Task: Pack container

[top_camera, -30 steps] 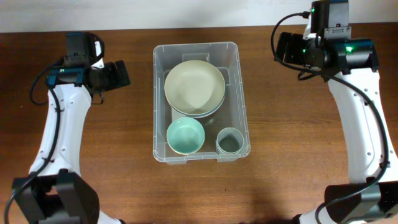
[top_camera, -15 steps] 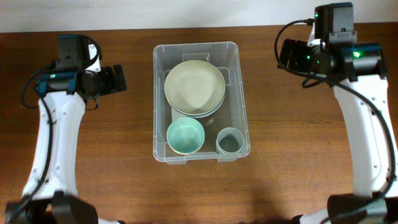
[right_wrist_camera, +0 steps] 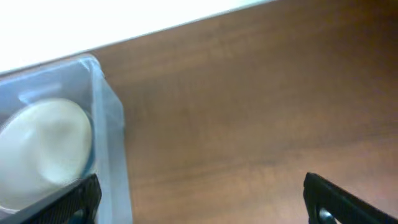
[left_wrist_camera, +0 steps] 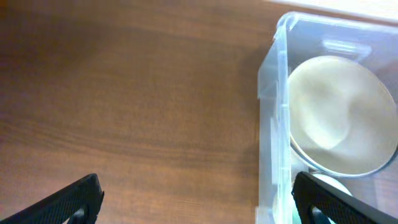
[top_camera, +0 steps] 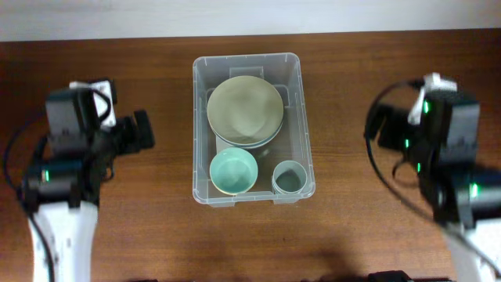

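Centrally, the large clear rectangular plastic container (top_camera: 205,125) sits between the left gripper (top_camera: 145,131) and the right gripper (top_camera: 373,133), well apart from each; both jaws gape wide, holding nothing.

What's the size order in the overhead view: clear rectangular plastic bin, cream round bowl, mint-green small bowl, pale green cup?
1. clear rectangular plastic bin
2. cream round bowl
3. mint-green small bowl
4. pale green cup
No close calls.

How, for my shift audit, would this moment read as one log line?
container: cream bowl, teal bowl, cup inside | left hand: open, empty | right hand: open, empty
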Controlling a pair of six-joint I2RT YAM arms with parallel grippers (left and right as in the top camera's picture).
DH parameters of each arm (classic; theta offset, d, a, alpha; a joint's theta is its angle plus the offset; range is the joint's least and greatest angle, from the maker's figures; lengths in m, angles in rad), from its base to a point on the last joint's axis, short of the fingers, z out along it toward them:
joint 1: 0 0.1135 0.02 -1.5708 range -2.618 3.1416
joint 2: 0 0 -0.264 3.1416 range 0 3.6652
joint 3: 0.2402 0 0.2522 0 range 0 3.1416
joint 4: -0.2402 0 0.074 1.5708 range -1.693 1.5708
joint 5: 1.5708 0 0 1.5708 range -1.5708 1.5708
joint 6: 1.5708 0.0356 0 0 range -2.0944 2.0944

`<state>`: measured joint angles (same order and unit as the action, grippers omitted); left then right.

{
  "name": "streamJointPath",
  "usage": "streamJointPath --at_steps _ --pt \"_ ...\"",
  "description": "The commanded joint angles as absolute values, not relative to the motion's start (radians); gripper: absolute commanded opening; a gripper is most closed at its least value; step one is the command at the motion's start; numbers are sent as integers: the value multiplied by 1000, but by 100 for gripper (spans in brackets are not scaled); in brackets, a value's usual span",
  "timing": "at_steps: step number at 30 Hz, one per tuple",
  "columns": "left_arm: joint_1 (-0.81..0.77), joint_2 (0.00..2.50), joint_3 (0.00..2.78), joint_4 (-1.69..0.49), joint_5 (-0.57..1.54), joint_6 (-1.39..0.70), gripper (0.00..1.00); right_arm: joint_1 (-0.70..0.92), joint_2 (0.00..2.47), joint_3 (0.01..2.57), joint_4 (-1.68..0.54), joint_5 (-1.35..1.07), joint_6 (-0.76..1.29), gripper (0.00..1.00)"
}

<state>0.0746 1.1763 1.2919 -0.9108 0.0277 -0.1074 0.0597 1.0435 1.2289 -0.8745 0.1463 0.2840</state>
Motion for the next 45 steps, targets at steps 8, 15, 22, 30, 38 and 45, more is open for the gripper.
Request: streamJointPath --at_steps 8,15,22,30,38,45 --pt "80 546 787 -751 38 -89 99 59 631 795 -826 205 289 99" --pt "80 397 702 -805 38 -88 99 59 623 778 -834 203 289 99" --pt "80 398 702 -892 38 -88 99 59 643 778 -834 203 289 99" --pt "80 398 702 -923 38 -88 99 59 675 778 -834 203 289 99" --pt "80 398 702 -924 38 -88 100 62 648 778 -846 203 289 99" --pt "80 398 702 -926 38 -88 99 64 410 714 -874 193 274 99"
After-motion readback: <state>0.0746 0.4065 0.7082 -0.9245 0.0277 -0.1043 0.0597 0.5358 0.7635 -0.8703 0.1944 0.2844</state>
